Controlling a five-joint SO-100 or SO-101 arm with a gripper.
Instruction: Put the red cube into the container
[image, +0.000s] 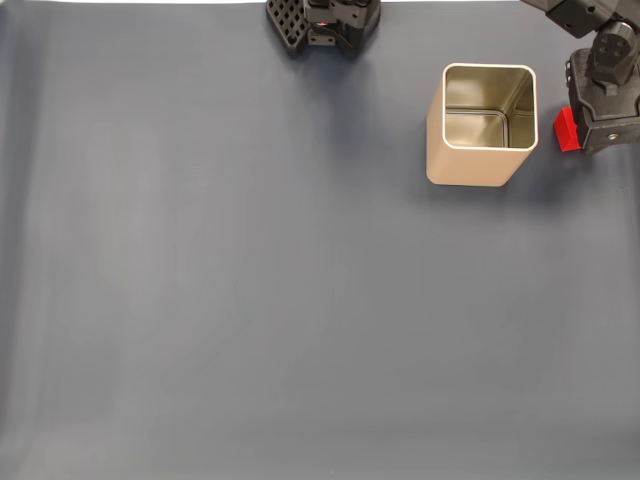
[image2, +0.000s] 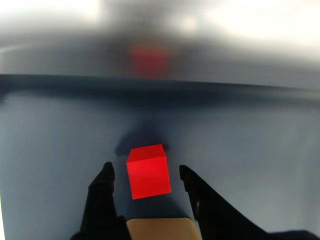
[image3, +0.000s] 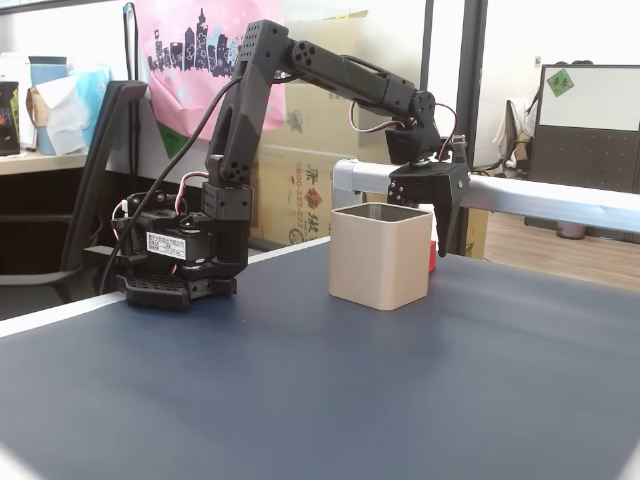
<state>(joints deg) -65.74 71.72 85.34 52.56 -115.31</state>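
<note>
The red cube (image: 566, 130) rests on the dark blue mat just right of the container (image: 480, 150), a tall beige tin with a shiny inside, in a fixed view. My gripper (image: 578, 134) hangs over the cube. In the wrist view the cube (image2: 147, 172) lies between my two black fingers (image2: 103, 187), with a small gap on each side; the gripper (image2: 145, 171) is open around it. From the side, in a fixed view, the container (image3: 380, 258) hides most of the cube (image3: 432, 256), and the gripper (image3: 441, 238) points down behind the tin.
The arm's base (image: 325, 25) stands at the mat's far edge, left of the container. The mat (image: 250, 300) stretches wide toward the front and left. A metal rail (image3: 540, 195) runs behind the table edge near the gripper.
</note>
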